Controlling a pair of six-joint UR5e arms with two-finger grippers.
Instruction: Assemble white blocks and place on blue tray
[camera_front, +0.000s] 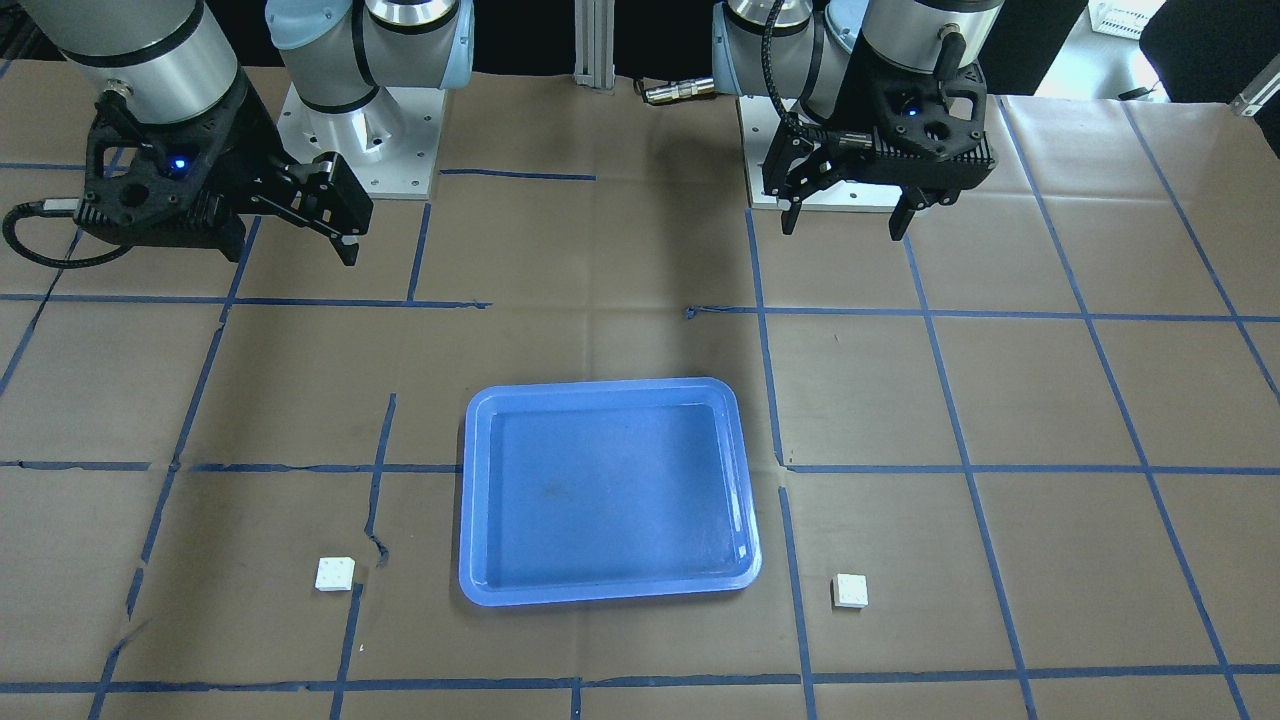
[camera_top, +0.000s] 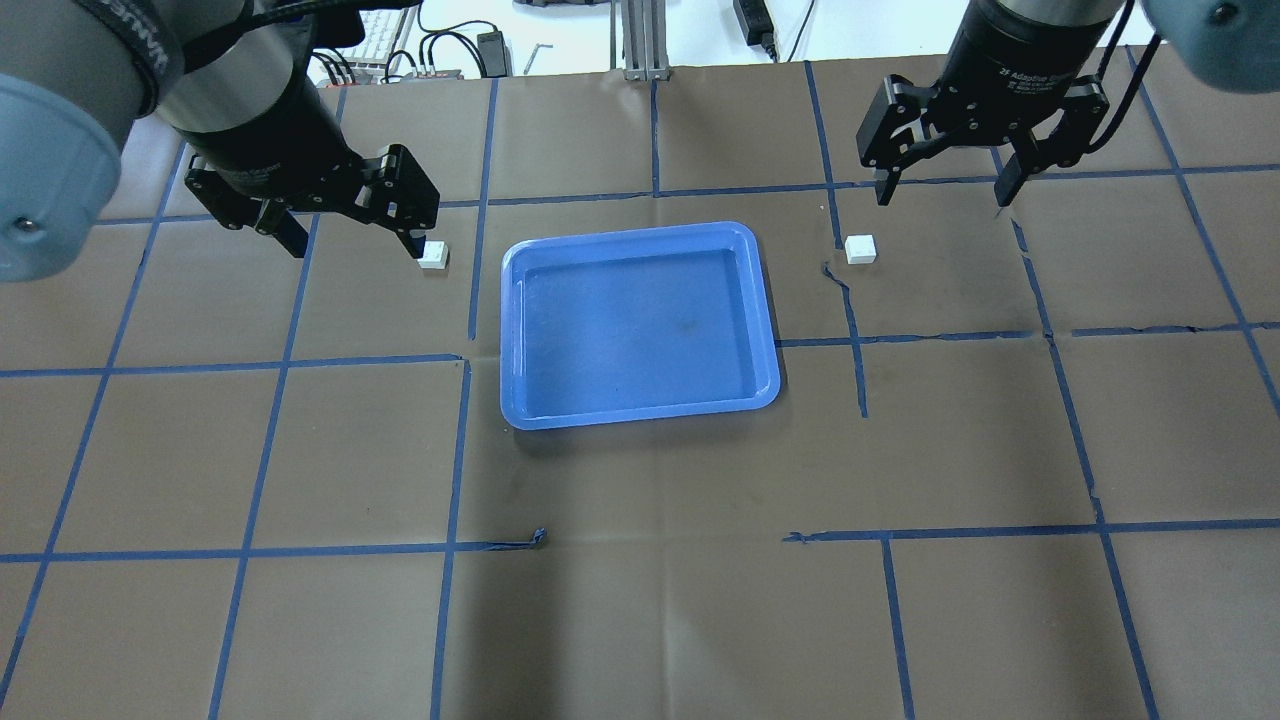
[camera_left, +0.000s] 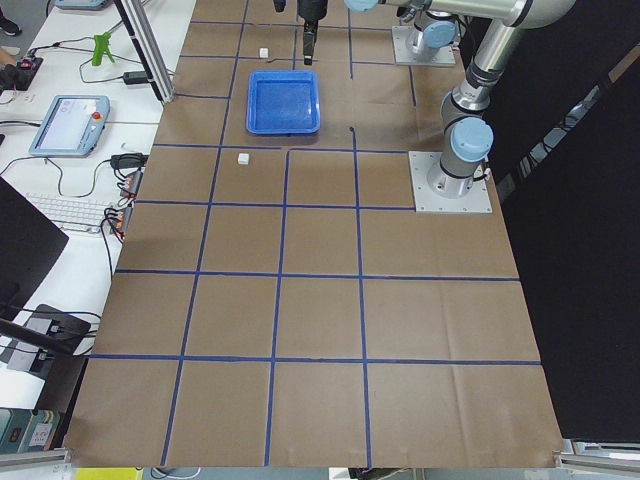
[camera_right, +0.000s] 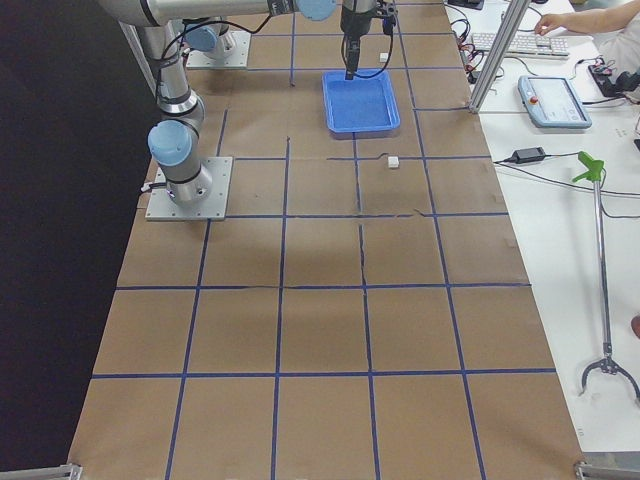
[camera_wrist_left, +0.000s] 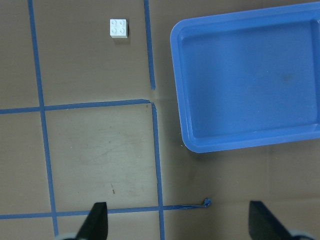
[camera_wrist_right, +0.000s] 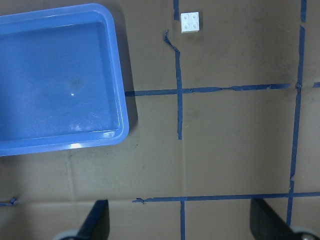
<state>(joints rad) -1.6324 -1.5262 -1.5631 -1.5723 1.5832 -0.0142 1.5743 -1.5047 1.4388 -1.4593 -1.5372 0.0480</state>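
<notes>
Two blocks sit studs-up on the table (camera_top: 640, 600), the left block (camera_top: 433, 256) and right block (camera_top: 860, 249) flanking the tray (camera_top: 510, 330), while the left gripper (camera_top: 355, 247) and right gripper (camera_top: 942, 195) hover empty, jaws spread.

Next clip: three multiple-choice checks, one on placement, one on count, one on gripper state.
1. Relative to the blue tray, where are the white blocks?
A) inside it
B) one on each side of it
C) stacked in front of it
2. How many white blocks are there?
A) one
B) two
C) three
3. The left gripper and right gripper are:
A) both open, empty
B) both shut
C) each holding a block
Answers: 1 B, each block lies on the paper beside the tray; 2 B, two show; 3 A, both spread wide, holding nothing.
</notes>
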